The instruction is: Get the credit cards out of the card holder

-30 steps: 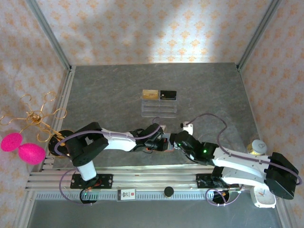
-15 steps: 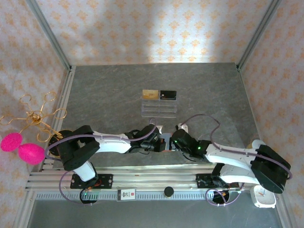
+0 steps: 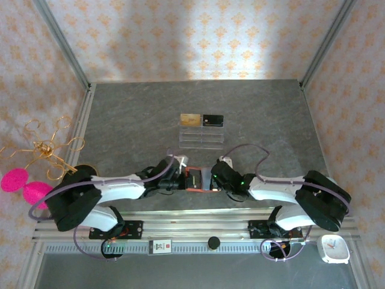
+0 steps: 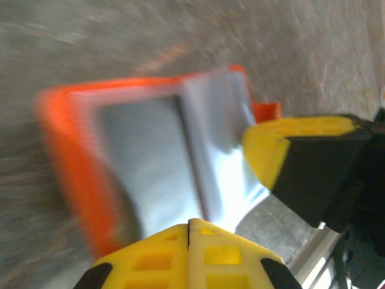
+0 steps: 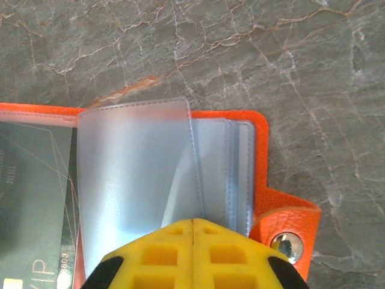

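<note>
Close to the arm bases, the card holder (image 3: 194, 179) lies open on the desk (image 3: 132, 120) between the two tools, which come at it from either side and nearly meet. The left tool (image 4: 189, 224) has its fingers pressed together at the holder's near edge. The right tool (image 5: 192, 221) is likewise closed, its tips over the lower edge of a clear sleeve (image 5: 135, 174). Whether either has a leaf pinched I cannot tell. In the right wrist view a dark card (image 5: 33, 198) with pale lettering sits in the sleeve to the left, and the snap tab (image 5: 287, 232) juts out to the right. Farther back, well apart from the holder, a gold card (image 3: 190, 119) and a black card (image 3: 213, 120) lie side by side at the far edge of an acrylic rack (image 3: 201, 138).

One card looks left to draw. The risks as I judge them:
- a closed tool may catch only the slippery sleeve and miss the card
- a pull could drag the light holder across the smooth desk if nothing pins it
- the thin plastic might crease or tear
- the tools work so near each other that they could knock together
</note>
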`<state>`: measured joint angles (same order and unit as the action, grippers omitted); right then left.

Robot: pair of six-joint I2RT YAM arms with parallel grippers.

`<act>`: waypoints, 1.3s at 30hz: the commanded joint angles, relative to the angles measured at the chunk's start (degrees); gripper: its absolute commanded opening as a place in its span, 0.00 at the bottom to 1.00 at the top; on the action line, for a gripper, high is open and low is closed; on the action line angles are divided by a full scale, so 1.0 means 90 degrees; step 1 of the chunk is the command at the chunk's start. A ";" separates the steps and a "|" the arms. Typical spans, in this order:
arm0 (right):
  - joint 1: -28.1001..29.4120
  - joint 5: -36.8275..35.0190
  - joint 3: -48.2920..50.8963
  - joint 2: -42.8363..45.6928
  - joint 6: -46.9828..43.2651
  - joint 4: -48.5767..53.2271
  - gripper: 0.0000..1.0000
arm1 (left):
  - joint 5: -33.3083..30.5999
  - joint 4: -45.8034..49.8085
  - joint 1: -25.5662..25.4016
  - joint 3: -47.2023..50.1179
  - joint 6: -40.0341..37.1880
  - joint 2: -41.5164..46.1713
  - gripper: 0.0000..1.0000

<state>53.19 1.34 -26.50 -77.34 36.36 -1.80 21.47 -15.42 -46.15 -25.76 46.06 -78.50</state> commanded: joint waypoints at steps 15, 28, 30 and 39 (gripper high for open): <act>-0.0061 0.0189 -0.0663 0.0645 -0.0499 0.1064 0.29 | 0.0092 -0.0912 0.0108 0.0337 0.0272 -0.0513 0.00; -0.0162 0.1745 -0.1503 -0.0857 -0.0646 0.0357 0.28 | 0.0067 -0.0970 0.0094 0.0581 0.0263 -0.0432 0.00; -0.0265 0.1712 -0.1475 -0.1008 -0.0621 0.0404 0.28 | 0.0073 -0.0969 0.0097 0.0577 0.0245 -0.0456 0.00; -0.0422 0.1726 -0.1303 -0.1315 -0.0602 0.0349 0.26 | 0.0076 -0.1084 0.0105 0.0485 0.0165 -0.0666 0.00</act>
<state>49.67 17.04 -39.22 -87.83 31.42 1.45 22.15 -24.12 -44.99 -21.34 48.14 -83.40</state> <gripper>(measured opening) 0.261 0.043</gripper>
